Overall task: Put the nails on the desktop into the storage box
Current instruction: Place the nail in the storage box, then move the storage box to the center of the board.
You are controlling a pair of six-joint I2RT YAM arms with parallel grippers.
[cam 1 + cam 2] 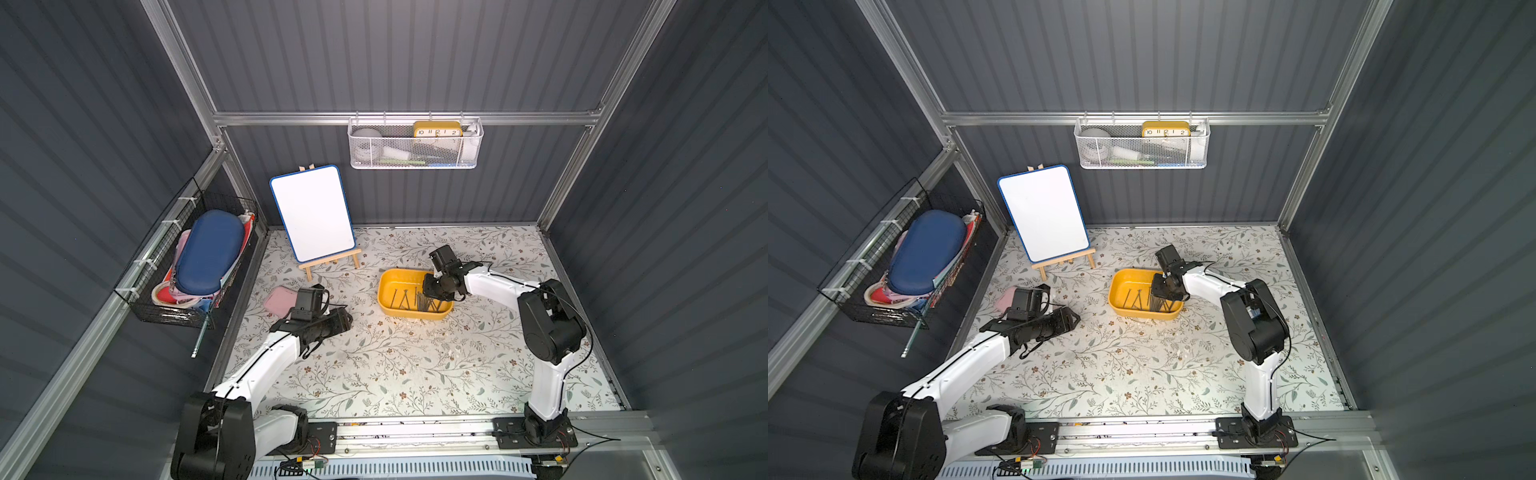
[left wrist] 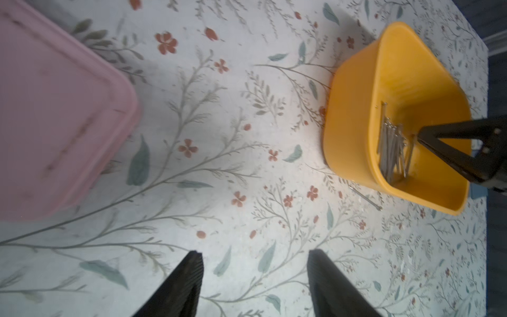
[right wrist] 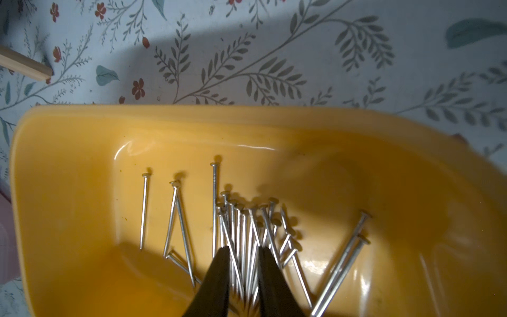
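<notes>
The yellow storage box [image 1: 390, 286] [image 1: 1120, 291] stands on the flowered desktop [image 1: 415, 365], right of centre. Several grey nails [image 1: 415, 300] [image 3: 175, 219] lie on its floor. My right gripper [image 1: 430, 298] [image 3: 242, 248] reaches down into the box, jaws a little apart, with a blurred bundle of nails [image 3: 241, 227] loose between the fingers. One single nail [image 2: 365, 198] lies on the desktop just outside the box wall [image 2: 354, 109]. My left gripper [image 1: 347, 320] [image 2: 255, 252] hovers open and empty over bare desktop, left of the box.
A flat pink case [image 1: 279, 301] [image 2: 55, 109] lies beside the left arm. A small whiteboard on a wooden easel [image 1: 312, 212] stands at the back left. A black wire basket [image 1: 187, 270] hangs on the left wall and a white mesh basket [image 1: 415, 143] on the back wall.
</notes>
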